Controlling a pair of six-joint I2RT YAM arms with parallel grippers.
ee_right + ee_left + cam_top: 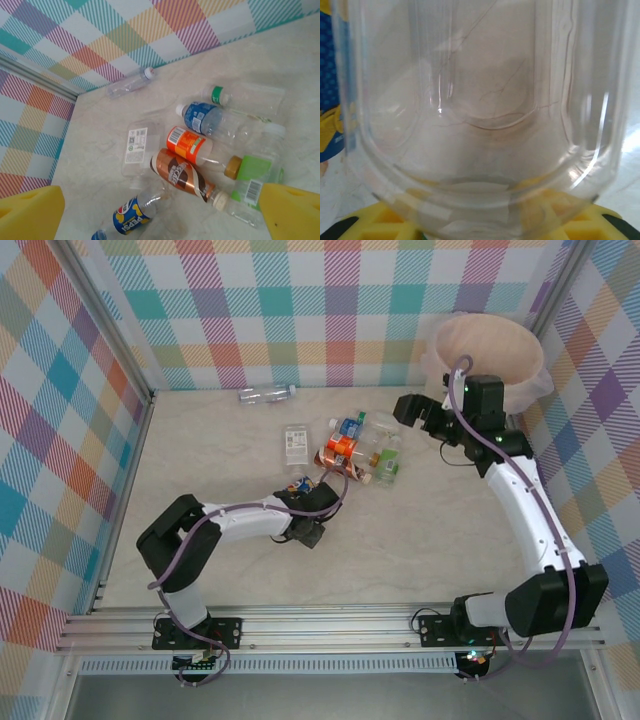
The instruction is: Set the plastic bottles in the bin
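Because the left gripper (323, 492) is closed tight across the clear body of an unlabelled bottle (480, 100), its yellow pads (370, 227) showing low on either side in the wrist view, the hold rests on thin, glossy plastic that I judge could buckle or squirt free on the lift; that bottle lies at the near side of the cluster of plastic bottles (355, 450) in the middle of the table surface (200, 440), near the brown bottle (177, 172), so a skewed lift could knock or roll its neighbour; one lone bottle (267, 393) lies along the far edge; the bin (440, 350) stands in the far right corner, well apart from the held bottle; the right gripper (410, 408), jaws spread wide and holding nothing, hangs between cluster and bin; a carry straight across could therefore bring the two arms together, or, if let go short, drop the bottle against the rim rather than inside.
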